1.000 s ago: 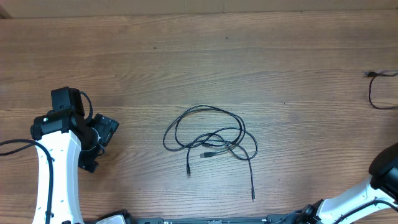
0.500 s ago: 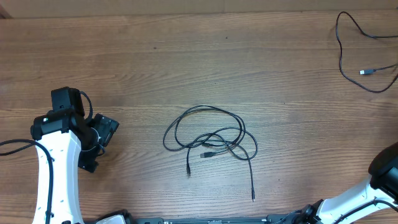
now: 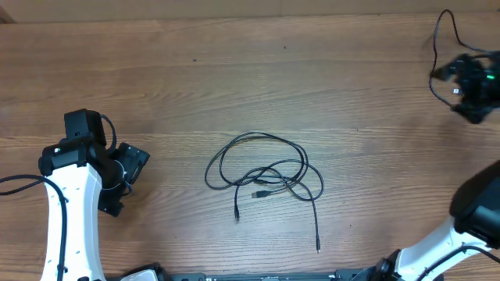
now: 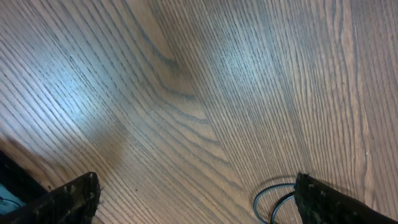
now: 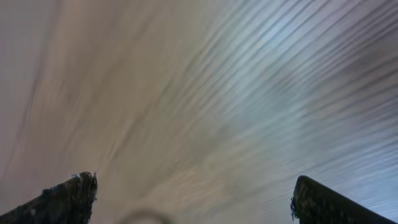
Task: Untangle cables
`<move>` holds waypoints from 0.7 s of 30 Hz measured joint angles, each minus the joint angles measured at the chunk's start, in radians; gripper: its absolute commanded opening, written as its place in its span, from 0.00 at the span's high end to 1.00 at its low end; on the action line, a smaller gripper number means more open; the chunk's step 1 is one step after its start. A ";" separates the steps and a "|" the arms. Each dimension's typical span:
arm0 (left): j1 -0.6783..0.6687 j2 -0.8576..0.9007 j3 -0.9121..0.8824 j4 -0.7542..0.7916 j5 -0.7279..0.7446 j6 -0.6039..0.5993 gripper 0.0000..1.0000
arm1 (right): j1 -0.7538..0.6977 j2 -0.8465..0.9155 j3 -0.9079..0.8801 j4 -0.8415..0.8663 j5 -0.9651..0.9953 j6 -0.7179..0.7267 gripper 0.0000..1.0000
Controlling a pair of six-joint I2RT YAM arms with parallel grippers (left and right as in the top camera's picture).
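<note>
Several thin black cables (image 3: 266,176) lie tangled in loose loops at the middle of the table, with plug ends trailing toward the front edge. A separate cable (image 3: 436,35) lies at the far right. My right gripper (image 3: 469,80) hovers over it, blurred by motion. In the right wrist view the right gripper (image 5: 194,196) is open with only blurred wood between its fingers. My left gripper (image 3: 137,162) rests well left of the tangle. In the left wrist view it (image 4: 196,196) is open over bare wood, and a thin dark loop (image 4: 266,200) shows beside its right fingertip.
The wooden table (image 3: 250,70) fills the overhead view. The white left arm (image 3: 70,211) rises from the front left and the white right arm (image 3: 461,234) from the front right.
A single cable appeared at the far right and was laid out there. My right gripper has opened and come into view over it. The tangle and the left arm have not moved.
</note>
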 measured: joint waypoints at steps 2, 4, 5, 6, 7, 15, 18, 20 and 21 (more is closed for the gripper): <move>0.000 0.000 0.000 0.000 0.000 0.000 0.01 | 0.081 0.000 0.000 -0.068 -0.018 -0.001 0.00; 0.000 0.000 0.000 0.000 0.000 0.000 0.00 | 0.154 0.000 0.000 -0.106 -0.028 0.005 0.00; 0.000 0.000 0.000 0.000 0.000 0.000 0.00 | 0.197 0.000 0.000 -0.116 -0.033 0.014 0.00; 0.000 0.000 0.000 0.000 0.000 0.000 0.00 | 0.244 0.000 0.000 -0.119 -0.037 0.032 0.00; 0.000 0.000 0.000 0.000 0.000 0.000 0.00 | 0.285 0.000 0.000 -0.117 -0.040 0.052 0.00; 0.000 0.000 0.000 0.000 0.000 0.000 0.01 | 0.588 0.000 -0.080 0.015 -0.054 0.230 0.00; 0.000 0.000 0.000 0.000 0.000 0.000 0.00 | 0.689 0.000 -0.148 0.069 -0.055 0.298 0.02; 0.000 0.000 0.000 0.000 0.000 0.000 0.00 | 0.769 0.000 -0.202 0.117 -0.046 0.391 0.06; 0.000 0.000 0.000 0.000 0.000 0.000 0.00 | 0.806 0.000 -0.231 0.151 -0.029 0.455 0.07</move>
